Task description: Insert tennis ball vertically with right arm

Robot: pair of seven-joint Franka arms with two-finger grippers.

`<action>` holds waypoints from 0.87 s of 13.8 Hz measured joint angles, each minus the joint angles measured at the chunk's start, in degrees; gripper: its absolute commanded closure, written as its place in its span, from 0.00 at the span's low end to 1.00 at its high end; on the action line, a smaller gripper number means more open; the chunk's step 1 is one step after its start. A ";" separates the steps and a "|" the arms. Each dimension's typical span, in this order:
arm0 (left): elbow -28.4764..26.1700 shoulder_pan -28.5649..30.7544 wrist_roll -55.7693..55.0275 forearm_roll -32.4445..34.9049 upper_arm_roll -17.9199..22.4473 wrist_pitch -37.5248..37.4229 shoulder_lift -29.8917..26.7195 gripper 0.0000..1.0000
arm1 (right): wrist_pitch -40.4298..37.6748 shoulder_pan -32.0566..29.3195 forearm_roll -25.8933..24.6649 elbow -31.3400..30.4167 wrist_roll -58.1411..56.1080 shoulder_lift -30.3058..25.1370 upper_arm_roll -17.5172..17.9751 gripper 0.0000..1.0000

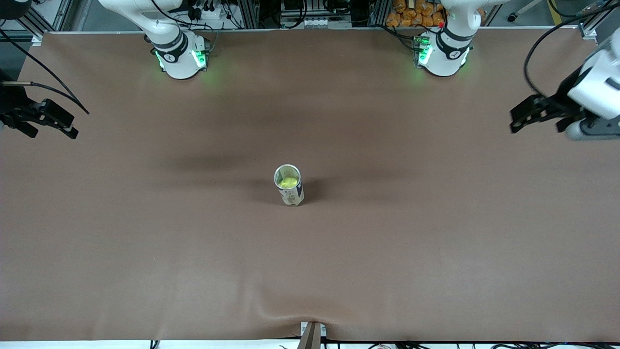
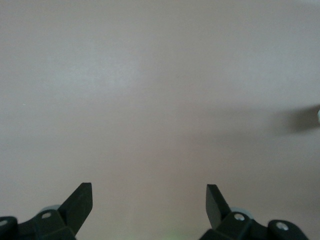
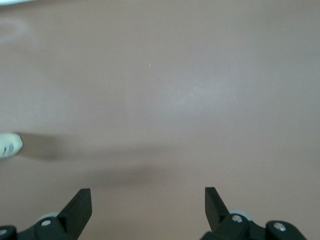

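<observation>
The bench (image 1: pixel 145 252) is covered edge to edge with a brown sheet. Near its middle stands a can (image 1: pixel 289 185), upright with its open mouth facing up. A yellow-green tennis ball (image 1: pixel 288 182) sits inside the can, below the rim, and shows through the opening. The can carries a pale printed label on its side and casts a soft shadow on the sheet toward the left arm's end of the bench.

The right claw (image 1: pixel 53 123) hangs over the bench edge at the right arm's end, well apart from the can. Its jaws stand wide apart and hold nothing (the right wrist view shows both fingertips (image 3: pixel 80 205) spread with only bare sheet between them). In that same view, a small part of the can (image 3: pixel 9 145) shows at the picture's edge, with its shadow beside it.

The left claw (image 1: pixel 520 118) hangs over the left arm's end of the bench, also well apart from the can. Its jaws are likewise fully spread and empty; the left wrist view shows the two fingertips (image 2: pixel 82 200) over bare sheet.

Both arm bases (image 1: pixel 181 58) stand along the edge of the bench farthest from the front camera, each lit with green lamps.
</observation>
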 measured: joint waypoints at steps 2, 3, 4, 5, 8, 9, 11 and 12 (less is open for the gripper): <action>-0.57 -3.48 1.75 0.00 4.57 -1.22 -1.08 0.00 | -3.31 0.00 -0.05 0.10 0.20 0.00 0.03 0.00; -1.12 -4.04 1.96 0.00 5.30 -1.45 -1.59 0.00 | -3.83 0.00 -0.07 0.27 0.57 0.00 0.03 0.00; -1.78 -4.20 1.98 0.00 5.47 -1.52 -2.09 0.00 | -4.14 0.00 -0.07 0.54 0.86 0.00 0.03 0.00; -2.57 -4.29 1.98 0.00 5.50 -1.54 -2.69 0.00 | -4.31 0.00 -0.07 0.75 1.04 0.00 0.03 0.00; -4.20 -4.50 1.98 0.00 6.50 -1.54 -4.30 0.00 | -4.41 0.01 -0.07 1.26 4.74 0.00 0.05 0.00; -4.35 -4.49 1.98 0.00 7.00 -1.54 -4.56 0.00 | -4.40 0.03 -0.07 1.57 7.37 0.00 0.10 0.00; -4.41 -4.50 1.98 0.00 7.34 -1.54 -4.68 0.00 | -4.40 0.23 -0.07 2.02 10.34 0.00 0.29 0.00; -4.41 -4.61 1.94 0.00 7.33 -1.54 -4.69 0.00 | -4.40 0.37 -0.07 2.11 11.08 0.00 0.34 0.00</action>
